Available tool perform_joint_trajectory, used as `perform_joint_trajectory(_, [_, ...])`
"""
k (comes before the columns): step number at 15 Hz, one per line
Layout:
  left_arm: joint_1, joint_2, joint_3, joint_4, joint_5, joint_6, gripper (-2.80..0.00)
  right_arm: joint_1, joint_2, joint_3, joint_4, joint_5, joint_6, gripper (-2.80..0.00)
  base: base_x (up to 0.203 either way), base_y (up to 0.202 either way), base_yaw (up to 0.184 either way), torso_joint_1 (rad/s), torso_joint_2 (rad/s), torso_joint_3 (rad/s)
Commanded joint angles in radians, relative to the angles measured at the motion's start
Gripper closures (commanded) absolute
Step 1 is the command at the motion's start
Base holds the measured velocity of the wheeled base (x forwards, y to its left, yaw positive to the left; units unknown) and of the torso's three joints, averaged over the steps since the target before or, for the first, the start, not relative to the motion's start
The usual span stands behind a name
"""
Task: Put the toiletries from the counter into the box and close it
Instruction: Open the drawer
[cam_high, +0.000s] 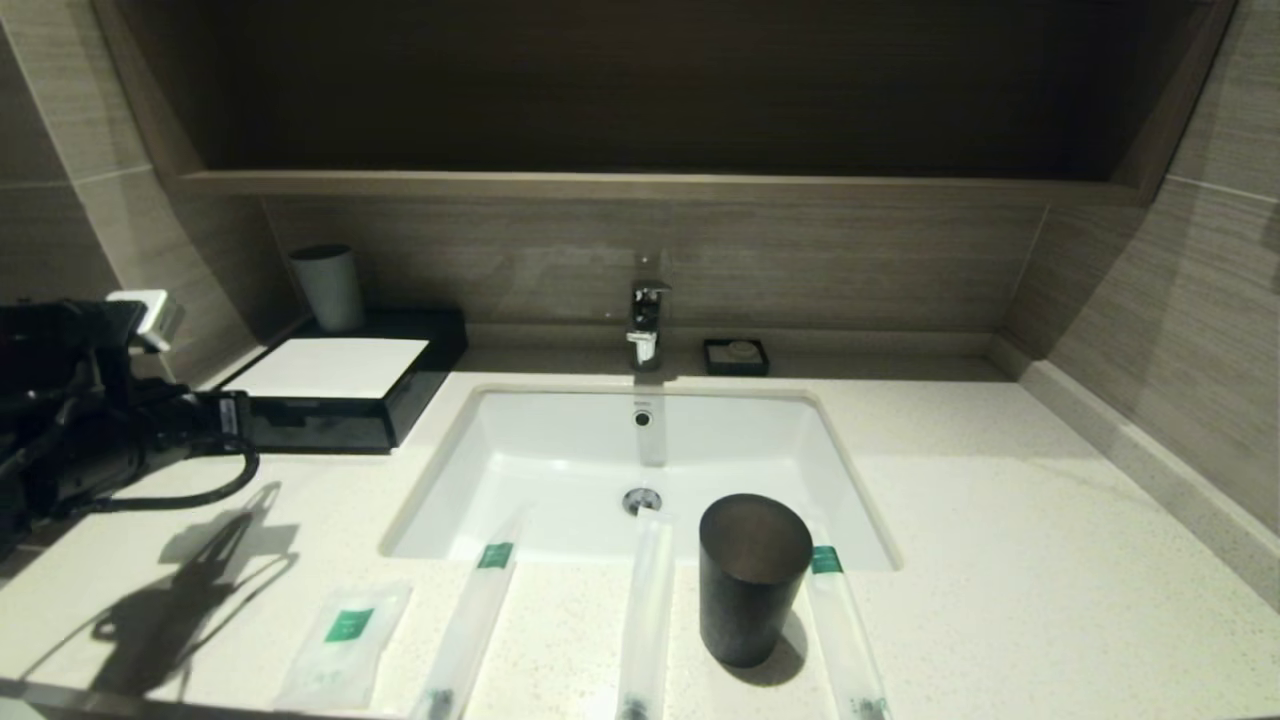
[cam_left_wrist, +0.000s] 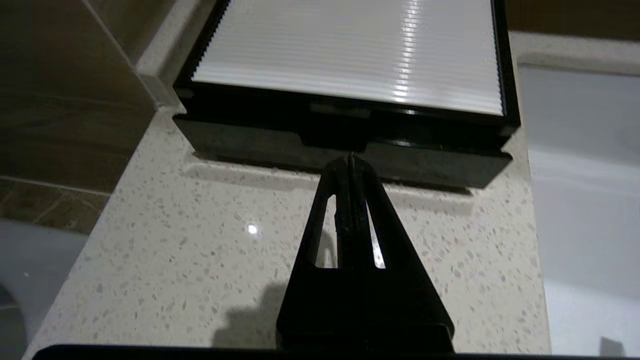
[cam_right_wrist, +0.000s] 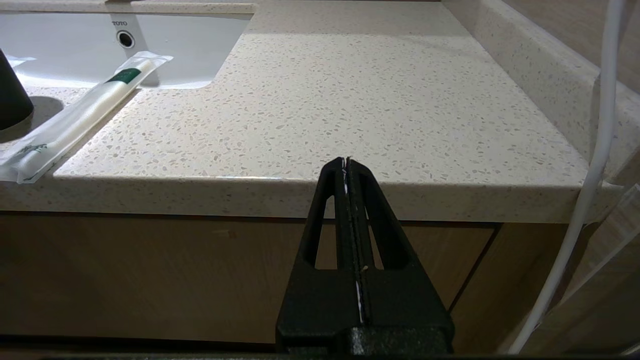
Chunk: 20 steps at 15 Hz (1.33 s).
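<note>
Box (cam_left_wrist: 350, 65) drawer front ahead of left gripper (cam_left_wrist: 351, 159), fingers pressed together, empty.

The head view looks forward and down from above the near edge of the cream-white speckled stone tabletop (cam_high: 1000, 520), taking in the white rectangular sink basin (cam_high: 560, 470) and the low black box with its white flat top (cam_high: 335, 385) at far left. The left wrist view sits close and low behind the left hand (cam_left_wrist: 350, 162), facing that same box (cam_left_wrist: 345, 100) front-on. The right wrist view looks nearly level from just above the tabletop's edge (cam_right_wrist: 375, 110) past the right hand (cam_right_wrist: 346, 162), sharing the basin (cam_right_wrist: 65, 50) with the head view.
</note>
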Motion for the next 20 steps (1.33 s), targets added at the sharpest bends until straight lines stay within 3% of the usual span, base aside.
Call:
perform_joint_trajectory(1, [0.027,0.073,-0.027,-0.014,-0.003,0.000,0.00,0.000,0.000,0.000,0.000,0.000,-0.001,0.00,0.000,0.000,0.000,0.000,0.00,0.000])
perform_joint_trajectory(5, [0.028,0.128,-0.034,-0.038,-0.039,-0.002,0.00,0.000,0.000,0.000,0.000,0.000,-0.001,0.00,0.000,0.000,0.000,0.000,0.00,0.000])
perform_joint_trajectory(20, [0.025,0.222,-0.052,-0.133,-0.039,-0.006,0.00,0.000,0.000,0.000,0.000,0.000,-0.001,0.00,0.000,0.000,0.000,0.000,0.00,0.000])
